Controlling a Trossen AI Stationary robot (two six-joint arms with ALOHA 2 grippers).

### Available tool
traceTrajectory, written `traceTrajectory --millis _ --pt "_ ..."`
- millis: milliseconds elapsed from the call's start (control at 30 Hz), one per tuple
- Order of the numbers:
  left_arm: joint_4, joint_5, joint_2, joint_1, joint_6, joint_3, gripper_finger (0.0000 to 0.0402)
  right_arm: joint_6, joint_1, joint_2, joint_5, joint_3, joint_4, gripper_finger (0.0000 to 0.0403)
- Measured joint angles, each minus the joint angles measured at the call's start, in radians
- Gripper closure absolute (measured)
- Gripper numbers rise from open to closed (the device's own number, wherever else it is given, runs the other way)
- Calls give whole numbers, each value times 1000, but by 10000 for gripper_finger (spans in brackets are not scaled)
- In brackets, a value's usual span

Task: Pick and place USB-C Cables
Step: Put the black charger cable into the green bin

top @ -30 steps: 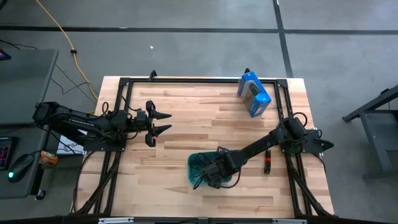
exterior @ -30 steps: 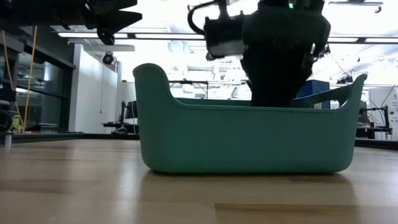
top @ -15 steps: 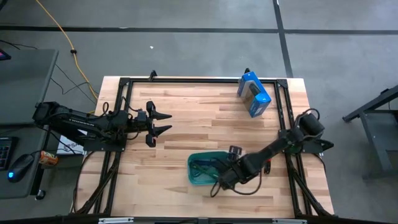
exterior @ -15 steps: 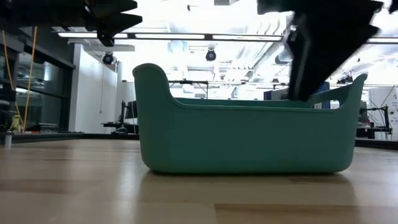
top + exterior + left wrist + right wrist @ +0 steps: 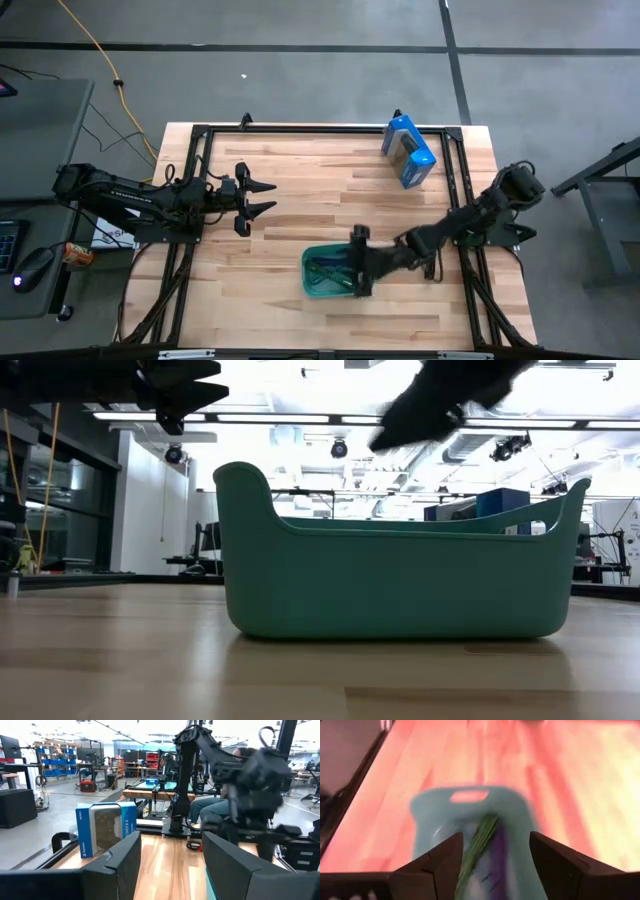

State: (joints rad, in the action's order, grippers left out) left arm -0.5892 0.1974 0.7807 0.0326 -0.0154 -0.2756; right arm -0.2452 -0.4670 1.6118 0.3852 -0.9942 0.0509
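Note:
A teal tub (image 5: 322,273) stands on the table's near middle. Inside it lie a green cable (image 5: 477,845) and a purple-blue cable (image 5: 499,852); the teal cable I cannot make out. A small red piece (image 5: 192,845) lies on the table under the right arm, probably the red-and-black cable. My right gripper (image 5: 356,265) hovers open and empty above the tub's right end, fingers (image 5: 447,855) pointing down at the cables. It shows high over the tub (image 5: 400,580) in the low view. My left gripper (image 5: 268,197) waits open above the table's left part.
A blue box (image 5: 408,150) stands near the table's far right corner and shows ahead of the left gripper (image 5: 105,832). A black frame (image 5: 195,190) runs round the table. Bare wood lies between the left gripper and the tub.
My right gripper has risen out of the tub, empty, swinging first toward the near right and then back over the tub's right end. The arm's elbow has drawn back toward the table's right edge. The cables and the tub have stayed put.

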Motion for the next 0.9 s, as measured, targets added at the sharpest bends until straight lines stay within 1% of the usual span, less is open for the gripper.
traceTrajectory --millis 233,367,467,567,700,767,900 --pt "2 0 0 0 0 0 213 172 108 -139 4 71 -87 181" --pt "6 0 0 0 0 0 213 201 141 -234 4 176 -170 181" --pt "10 0 0 0 0 0 213 216 147 -309 6 303 -345 181" --pt "10 0 0 0 0 0 213 245 150 -367 10 424 -592 181" --pt "6 0 0 0 0 0 213 325 168 -400 11 509 -854 181" --pt "2 0 0 0 0 0 213 365 179 -403 5 521 -921 181" --pt "3 0 0 0 0 0 213 400 195 -403 -1 518 -923 181"
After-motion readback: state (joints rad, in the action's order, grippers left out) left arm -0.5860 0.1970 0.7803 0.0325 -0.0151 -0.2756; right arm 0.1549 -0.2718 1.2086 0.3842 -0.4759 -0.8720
